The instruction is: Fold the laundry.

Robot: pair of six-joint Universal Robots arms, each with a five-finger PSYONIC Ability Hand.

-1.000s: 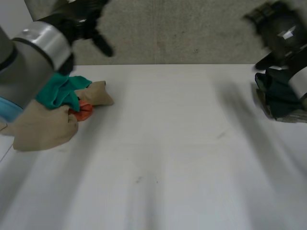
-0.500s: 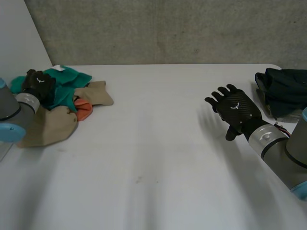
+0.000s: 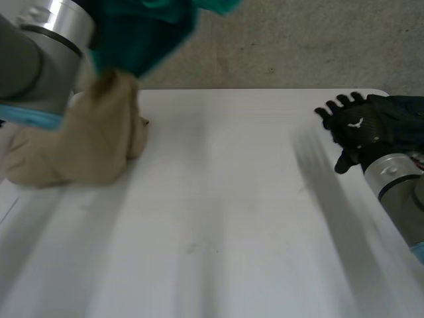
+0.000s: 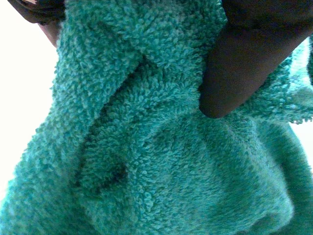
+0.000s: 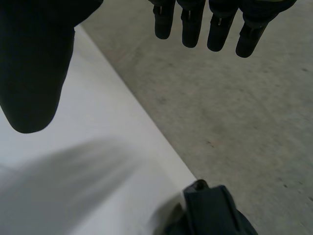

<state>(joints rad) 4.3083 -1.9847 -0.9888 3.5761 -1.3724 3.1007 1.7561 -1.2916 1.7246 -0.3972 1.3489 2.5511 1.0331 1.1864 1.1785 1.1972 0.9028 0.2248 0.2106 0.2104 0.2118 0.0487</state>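
Operator: What have I got on the left?

Spotter: Your left hand [image 4: 244,58] is clamped on the teal towel [image 3: 142,33], thumb pressed into the terry, high above the left end of the table [image 3: 225,199]. A beige cloth [image 3: 86,146] rises with it, its top end against the towel and its lower part bunched on the table. I think it's snagged. Lift slowly so the beige one drops off, then bring the towel over the table's middle before you spread it.

Operator: And the right?

Spotter: Your right hand [image 3: 351,126] hovers over the table's right end, fingers straight and spread, holding nothing. It's just beside a dark cloth [image 3: 401,122] heaped at that edge. I'd use it to catch a free corner of the towel, so you lay it flat rather than in a lump.

Operator: Room to work?

Spotter: Plenty. The table's middle is bare, smooth and white. Beyond its far edge there's only grey concrete [image 3: 265,46].
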